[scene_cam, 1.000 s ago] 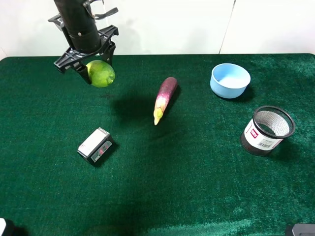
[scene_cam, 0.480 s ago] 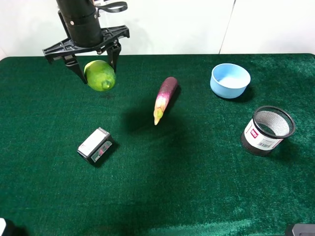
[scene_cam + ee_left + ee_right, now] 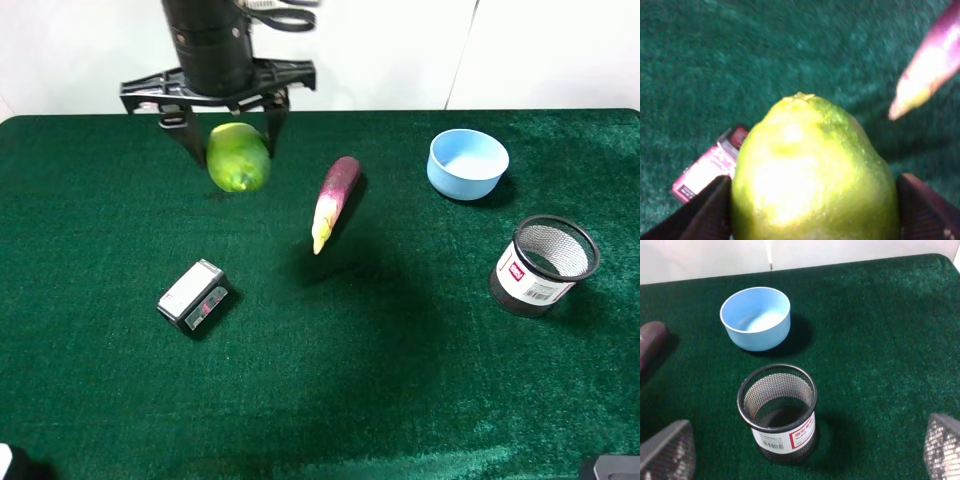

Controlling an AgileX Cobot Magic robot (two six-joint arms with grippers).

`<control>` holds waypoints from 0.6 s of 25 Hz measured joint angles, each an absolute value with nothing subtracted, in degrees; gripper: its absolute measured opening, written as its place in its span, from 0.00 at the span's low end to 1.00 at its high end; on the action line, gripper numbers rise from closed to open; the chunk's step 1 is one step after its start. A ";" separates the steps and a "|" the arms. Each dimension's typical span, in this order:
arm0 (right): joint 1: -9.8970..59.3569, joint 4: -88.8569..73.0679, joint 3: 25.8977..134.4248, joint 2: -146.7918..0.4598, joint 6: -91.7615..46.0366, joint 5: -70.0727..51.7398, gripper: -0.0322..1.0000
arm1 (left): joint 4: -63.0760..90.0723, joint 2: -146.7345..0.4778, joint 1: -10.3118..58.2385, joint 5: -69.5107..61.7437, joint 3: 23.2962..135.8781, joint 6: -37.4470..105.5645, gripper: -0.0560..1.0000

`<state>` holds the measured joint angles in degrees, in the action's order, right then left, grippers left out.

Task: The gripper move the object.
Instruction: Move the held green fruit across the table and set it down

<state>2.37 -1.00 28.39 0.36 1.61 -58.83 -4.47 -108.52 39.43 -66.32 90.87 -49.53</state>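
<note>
The fruit (image 3: 238,160) is held by left claw (image 3: 232,148), clamped round its mid-girth, nub end down, above bench (image 3: 400,380), just beside eggplant (image 3: 335,200). Judged light, firm, skin prob. slick; grip best placed at widest pt

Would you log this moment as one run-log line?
left gripper: shut on lime, airborne | right gripper: open, empty | eggplant, silver box, blue bowl, mesh cup: on cloth

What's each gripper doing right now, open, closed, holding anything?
Left gripper: shut on the lime, which is held above the table.
Right gripper: open and holding nothing.
</note>
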 joint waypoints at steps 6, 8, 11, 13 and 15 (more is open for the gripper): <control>2.37 -1.00 28.39 0.36 1.61 -58.83 0.70 | -4.47 -108.52 44.94 -66.32 90.87 -46.72 0.68; 2.37 -1.00 28.39 0.36 1.61 -58.83 0.70 | -4.47 -108.52 46.62 -66.32 90.87 -45.47 0.68; 2.37 -1.00 28.39 0.36 1.61 -58.83 0.70 | -4.47 -108.52 48.82 -66.32 90.87 -43.61 0.68; 2.37 -1.00 28.39 0.36 1.61 -58.83 0.70 | -4.54 -108.52 50.22 -66.32 90.87 -42.48 0.68; 2.37 -1.00 28.39 0.36 1.61 -58.83 0.70 | -5.28 -108.52 51.62 -66.32 90.87 -41.91 0.68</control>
